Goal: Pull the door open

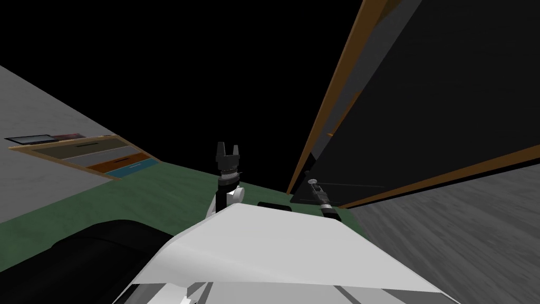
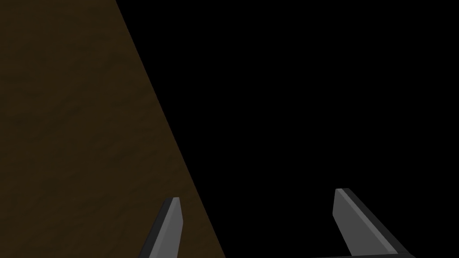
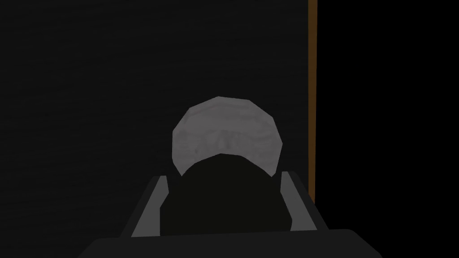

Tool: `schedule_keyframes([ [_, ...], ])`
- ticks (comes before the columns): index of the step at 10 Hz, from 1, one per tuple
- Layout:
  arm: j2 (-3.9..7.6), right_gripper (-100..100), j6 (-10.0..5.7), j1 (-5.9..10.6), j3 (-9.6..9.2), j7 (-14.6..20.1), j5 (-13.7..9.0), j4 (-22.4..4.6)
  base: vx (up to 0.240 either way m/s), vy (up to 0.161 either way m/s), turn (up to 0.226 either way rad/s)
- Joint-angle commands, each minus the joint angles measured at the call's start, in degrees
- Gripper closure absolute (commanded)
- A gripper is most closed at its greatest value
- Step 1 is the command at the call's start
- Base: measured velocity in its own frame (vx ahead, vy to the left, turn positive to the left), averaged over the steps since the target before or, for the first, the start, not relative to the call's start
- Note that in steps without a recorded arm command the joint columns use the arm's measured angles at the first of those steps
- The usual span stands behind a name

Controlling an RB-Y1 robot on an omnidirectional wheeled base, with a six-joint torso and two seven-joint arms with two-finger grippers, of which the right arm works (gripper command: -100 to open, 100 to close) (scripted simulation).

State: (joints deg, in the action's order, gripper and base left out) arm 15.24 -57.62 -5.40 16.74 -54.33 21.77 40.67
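Knob (image 3: 226, 130): since jaws of your right gripper (image 3: 223, 177) clamp it, grasp looks done.
Left gripper (image 1: 228, 144): jaws apart.
Door (image 3: 89, 89): next, pull toward six o'clock.

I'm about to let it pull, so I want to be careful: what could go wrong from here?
The right gripper has its jaws on the sides of the round dark door knob; a hard pull could slip them off. The knob sits near the brown edge of the door, and the open left gripper stands off to the side of that edge, so the swinging door might hit it.
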Motion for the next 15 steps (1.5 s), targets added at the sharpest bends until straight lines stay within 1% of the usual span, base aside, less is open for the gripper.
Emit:
schedule_keyframes([
  [1,-0.07,100,-0.03,0.1,-0.41,1.61,-0.69,-0.09,-0.048,-0.012,0.04],
  [7,0.09,100,0.43,0.73,-2.11,9.01,-4.11,-0.35,-0.049,-0.025,0.059],
  [12,0.26,100,0.94,1.42,-3.96,17.1,-7.83,-0.64,-0.06,-0.031,0.074],
  [13,0.26,100,0.94,1.42,-3.96,17.38,-7.83,-0.64,-0.033,-0.018,0.029],
  [15,0.34,100,1.17,1.73,-4.79,20.86,-9.5,-0.76,-0.036,-0.026,0.06],
])
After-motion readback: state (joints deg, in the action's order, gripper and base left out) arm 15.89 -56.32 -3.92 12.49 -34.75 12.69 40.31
